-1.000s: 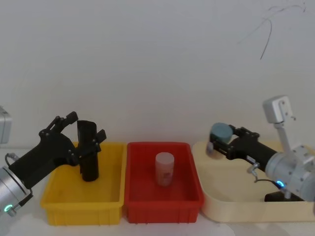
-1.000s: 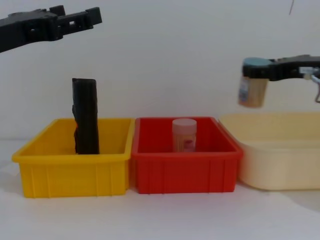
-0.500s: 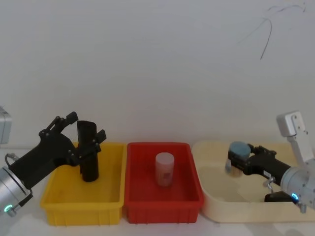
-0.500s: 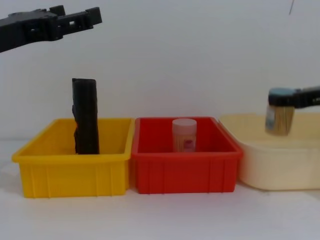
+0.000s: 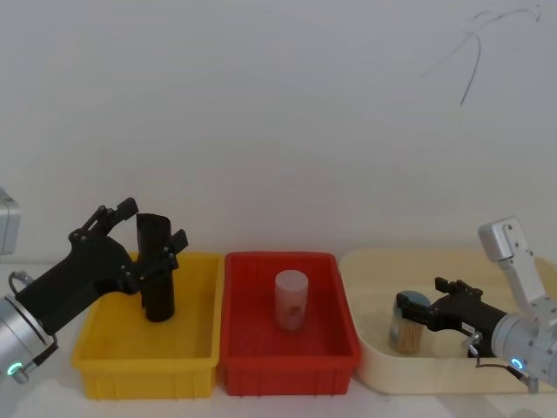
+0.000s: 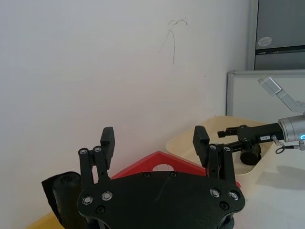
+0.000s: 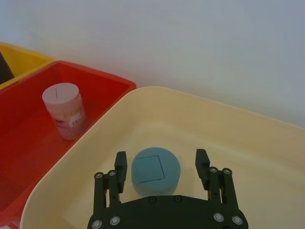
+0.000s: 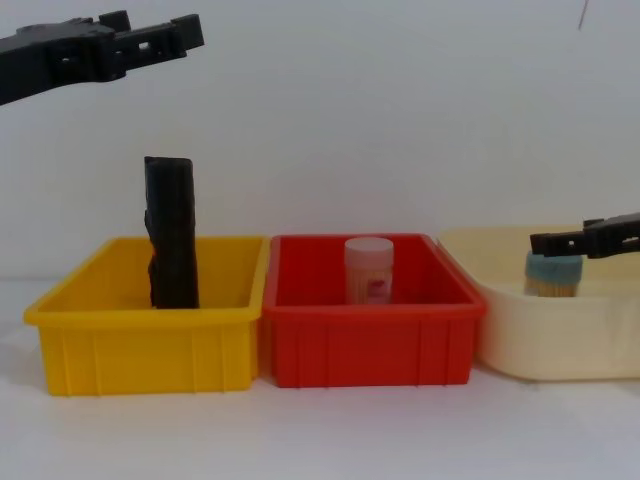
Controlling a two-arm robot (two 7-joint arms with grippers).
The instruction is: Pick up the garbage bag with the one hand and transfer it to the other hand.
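**Bag upright in yellow bin; right gripper at jar in cream tray**

Cream tray [image 5: 374,366], red bin [image 5: 239,348] and yellow bin [image 5: 96,357] stand in a row on the table [image 8: 320,430]. Garbage bag [image 5: 157,266] stands upright at the back of the yellow bin. Left gripper [image 5: 155,225] is raised above the bin beside the bag top, fingers apart, empty. Right gripper [image 7: 161,164] is low in the cream tray, fingers apart either side of the blue-lidded jar [image 7: 156,170]. A pale jar [image 5: 291,299] stands in the red bin.
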